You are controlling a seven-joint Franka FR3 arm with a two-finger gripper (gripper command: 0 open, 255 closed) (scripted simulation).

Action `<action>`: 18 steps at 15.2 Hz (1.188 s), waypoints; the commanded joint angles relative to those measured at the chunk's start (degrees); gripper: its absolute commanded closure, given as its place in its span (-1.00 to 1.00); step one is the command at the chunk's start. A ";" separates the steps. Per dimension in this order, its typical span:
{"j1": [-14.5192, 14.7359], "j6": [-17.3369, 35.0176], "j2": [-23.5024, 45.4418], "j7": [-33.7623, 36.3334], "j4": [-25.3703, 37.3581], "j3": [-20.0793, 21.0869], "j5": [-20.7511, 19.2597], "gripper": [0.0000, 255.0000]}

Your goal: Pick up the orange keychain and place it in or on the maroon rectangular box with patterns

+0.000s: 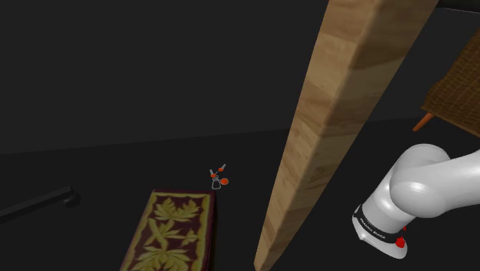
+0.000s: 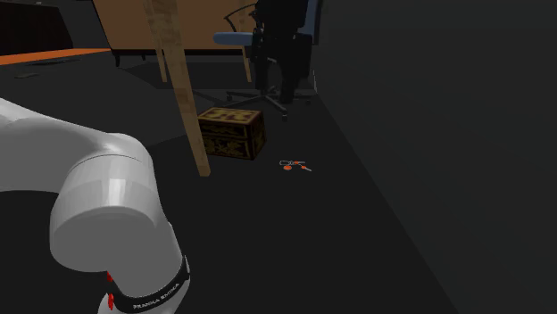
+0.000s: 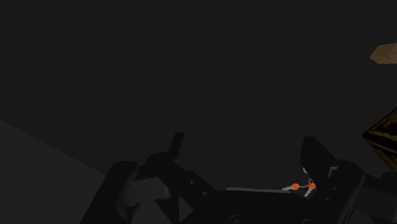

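The orange keychain (image 1: 218,178) lies on the dark floor, a small cluster of orange beads and pale metal rings. It rests a short way from one end of the maroon box (image 1: 173,231), whose top bears a gold leaf pattern. In the second exterior view the keychain (image 2: 293,165) lies to the right of the box (image 2: 232,132). In the wrist view my gripper (image 3: 247,149) is open, its two black fingers standing far apart with nothing between them. The keychain (image 3: 302,186) shows low down beside one finger (image 3: 315,153), and a corner of the box (image 3: 382,137) peeks in beyond that finger.
A slanted wooden table leg (image 1: 338,131) stands between my white arm (image 1: 415,192) and the box. An office chair (image 2: 277,45) stands behind the box. A wicker chair (image 1: 458,85) is at the shoulder view's far right, and a black bar (image 1: 46,202) lies at its left.
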 commanded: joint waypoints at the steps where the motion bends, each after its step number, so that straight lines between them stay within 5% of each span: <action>1: 0.00 0.00 0.00 0.00 0.00 0.00 0.00 -1.00; 18: 1.94 27.68 24.30 19.85 -2.04 15.14 6.07 -1.00</action>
